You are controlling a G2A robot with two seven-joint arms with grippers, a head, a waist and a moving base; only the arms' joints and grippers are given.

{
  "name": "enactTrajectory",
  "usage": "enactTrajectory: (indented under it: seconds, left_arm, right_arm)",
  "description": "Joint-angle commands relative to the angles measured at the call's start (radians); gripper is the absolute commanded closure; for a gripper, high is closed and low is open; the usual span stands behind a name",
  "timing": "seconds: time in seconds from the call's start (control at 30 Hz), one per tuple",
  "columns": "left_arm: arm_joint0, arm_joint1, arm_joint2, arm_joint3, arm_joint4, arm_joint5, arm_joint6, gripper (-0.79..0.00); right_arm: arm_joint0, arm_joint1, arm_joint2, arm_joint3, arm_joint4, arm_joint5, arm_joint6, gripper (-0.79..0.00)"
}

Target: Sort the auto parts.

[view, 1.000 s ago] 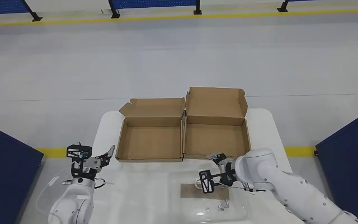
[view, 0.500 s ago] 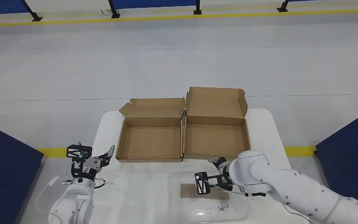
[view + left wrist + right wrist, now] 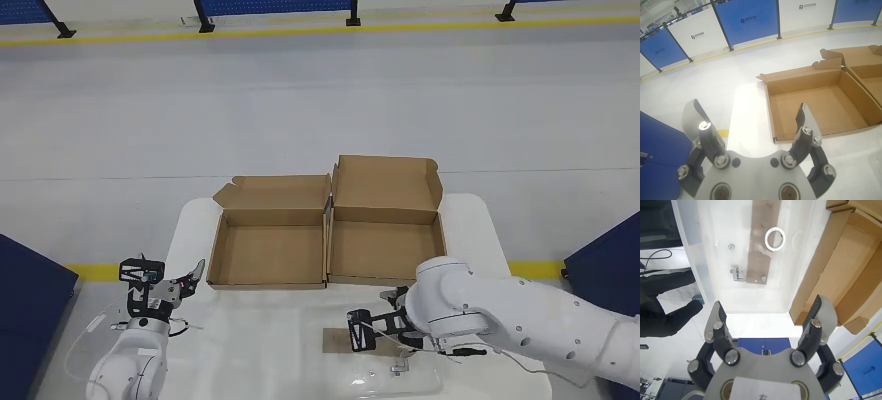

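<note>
A clear plastic tray (image 3: 696,262) at the table's front holds small parts: a white ring (image 3: 775,239) lying on a brown strip (image 3: 762,237), a hex bolt (image 3: 731,246), a metal bracket (image 3: 736,275) and a screw (image 3: 763,277). My right gripper (image 3: 770,309) hangs open just above the tray's near end, nothing between its fingers; in the top view this gripper (image 3: 362,330) is over the brown strip (image 3: 340,341). My left gripper (image 3: 749,107) is open and holds nothing, hovering at the table's left edge (image 3: 168,282), short of the left cardboard box (image 3: 819,106).
Two open, empty cardboard boxes sit side by side at the back of the table, the left box (image 3: 268,255) and the right box (image 3: 385,248). The right box's corner (image 3: 848,266) lies close beside my right gripper. White table (image 3: 250,340) lies between the arms.
The right arm has swung leftward and slightly nearer the table's front, carrying its open gripper farther over the tray. The left arm has kept still.
</note>
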Motion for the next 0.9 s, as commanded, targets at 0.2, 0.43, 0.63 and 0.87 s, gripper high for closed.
enactTrajectory:
  seconds: [0.2,0.43,0.63,0.87]
  left_arm:
    - [0.0,0.0,0.0,0.0,0.0,0.0,0.0,-0.785]
    - [0.0,0.0,0.0,0.0,0.0,0.0,0.0,-0.785]
    - [0.0,0.0,0.0,0.0,0.0,0.0,0.0,-0.785]
    - [0.0,0.0,0.0,0.0,0.0,0.0,0.0,-0.785]
  right_arm:
    - [-0.085,-0.019,-0.001,0.026,-0.055,0.012,0.012,-0.785]
    - [-0.131,-0.053,-0.001,0.078,-0.02,0.051,0.05,-0.785]
    - [-0.137,-0.071,-0.001,0.095,0.002,0.069,0.069,-0.785]
    - [-0.162,-0.073,-0.001,0.102,-0.062,0.077,0.076,-0.785]
